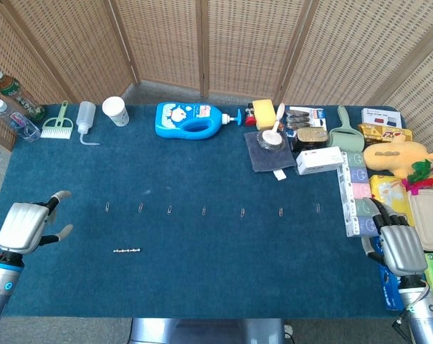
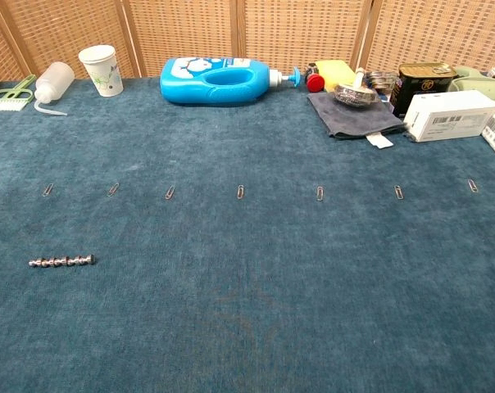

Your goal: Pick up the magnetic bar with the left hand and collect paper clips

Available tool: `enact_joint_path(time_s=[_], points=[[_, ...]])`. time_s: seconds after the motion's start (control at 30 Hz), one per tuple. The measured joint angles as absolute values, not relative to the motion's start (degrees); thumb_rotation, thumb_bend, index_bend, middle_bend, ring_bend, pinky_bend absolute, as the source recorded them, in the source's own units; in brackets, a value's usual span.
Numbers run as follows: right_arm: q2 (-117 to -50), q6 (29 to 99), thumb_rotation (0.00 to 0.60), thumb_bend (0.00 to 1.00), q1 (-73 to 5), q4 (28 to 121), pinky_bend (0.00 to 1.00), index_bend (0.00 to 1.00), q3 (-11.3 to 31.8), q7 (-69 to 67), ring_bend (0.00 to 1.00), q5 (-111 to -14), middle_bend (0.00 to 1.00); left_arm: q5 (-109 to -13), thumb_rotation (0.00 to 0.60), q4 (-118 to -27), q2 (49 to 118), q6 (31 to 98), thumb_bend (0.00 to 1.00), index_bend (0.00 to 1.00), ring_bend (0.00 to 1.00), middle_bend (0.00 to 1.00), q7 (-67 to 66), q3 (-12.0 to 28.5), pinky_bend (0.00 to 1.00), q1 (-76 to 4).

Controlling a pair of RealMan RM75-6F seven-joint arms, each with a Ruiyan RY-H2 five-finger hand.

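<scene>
Starting point only: your left hand [image 1: 26, 226] hovers empty, fingers apart, left of the magnetic bar [image 1: 127, 251], which lies untouched on the blue cloth [image 1: 216, 272]. Just beyond it, the row of paper clips [image 1: 203, 210] waits uncollected. Everything remains.

Bar [image 1: 127, 251] lies on the table [image 1: 202, 279], front left. Behind it a row of clips [image 1: 203, 210] runs left to right across the middle. Left hand [image 1: 24, 227] sits left of the bar, well apart. Right hand [image 1: 397, 249] at the right edge, beside boxes [image 1: 356, 193]. Jug [image 1: 191, 120], cup [image 1: 116, 111] along the back edge; cloth [image 1: 269, 153] right of jug, something on it, possibly a dish.
</scene>
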State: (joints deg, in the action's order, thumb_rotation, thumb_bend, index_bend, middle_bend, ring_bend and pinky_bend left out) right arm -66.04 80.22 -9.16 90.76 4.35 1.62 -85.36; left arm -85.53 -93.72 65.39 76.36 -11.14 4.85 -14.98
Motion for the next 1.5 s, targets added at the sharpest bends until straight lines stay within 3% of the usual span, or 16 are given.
enact_joint_path(time_s=[0.17, 0.4, 0.47, 0.6, 0.87, 0.97, 1.17, 1.5], points=[[-66.28, 79.95, 0.600, 0.50, -9.38, 90.25, 0.25, 0.01, 4.38, 1.15, 0.15, -85.33, 0.14, -85.38, 0.548, -93.58, 66.51, 74.38, 0.39, 0.42, 1.00, 1.00, -11.64, 4.36, 1.00, -16.00], [-66.52, 79.51, 0.600, 0.50, -9.68, 89.22, 0.25, 0.01, 4.30, 0.06, 0.15, -85.45, 0.14, -83.87, 0.538, -94.00, 67.08, 70.74, 0.40, 0.47, 1.00, 1.00, -12.07, 3.79, 1.00, -17.55], [-66.60, 79.42, 0.600, 0.50, -9.72, 88.99, 0.25, 0.01, 4.25, -0.17, 0.15, -85.46, 0.14, -83.19, 0.507, -94.31, 67.25, 69.72, 0.40, 0.45, 1.00, 1.00, -13.22, 3.57, 1.00, -17.91], [-66.63, 79.32, 0.600, 0.50, -9.75, 88.76, 0.25, 0.01, 4.06, -0.56, 0.15, -85.63, 0.14, -82.36, 0.365, -95.02, 67.72, 68.01, 0.38, 0.43, 1.00, 1.00, -14.17, 3.07, 1.00, -18.73], [-66.42, 79.59, 0.600, 0.50, -9.75, 88.99, 0.25, 0.01, 4.07, -0.77, 0.15, -85.79, 0.14, -82.26, 0.347, -94.67, 69.20, 67.06, 0.37, 0.48, 1.00, 1.00, -13.70, 2.31, 1.00, -19.46], [-66.29, 79.80, 0.600, 0.50, -9.68, 89.15, 0.25, 0.01, 4.05, -0.84, 0.15, -85.87, 0.14, -82.84, 0.373, -94.49, 69.56, 66.89, 0.37, 0.48, 1.00, 1.00, -13.52, 1.83, 1.00, -19.65], [-65.88, 80.39, 0.600, 0.50, -9.40, 89.46, 0.25, 0.01, 4.00, -1.03, 0.15, -86.01, 0.14, -83.30, 0.536, -94.88, 70.00, 66.98, 0.37, 0.38, 1.00, 1.00, -14.43, 1.34, 1.00, -19.91], [-65.62, 80.79, 0.600, 0.50, -9.13, 89.61, 0.25, 0.01, 3.92, -1.42, 0.15, -86.14, 0.14, -83.53, 0.591, -95.33, 71.05, 66.57, 0.37, 0.37, 1.00, 1.00, -14.57, 0.60, 1.00, -20.30]])
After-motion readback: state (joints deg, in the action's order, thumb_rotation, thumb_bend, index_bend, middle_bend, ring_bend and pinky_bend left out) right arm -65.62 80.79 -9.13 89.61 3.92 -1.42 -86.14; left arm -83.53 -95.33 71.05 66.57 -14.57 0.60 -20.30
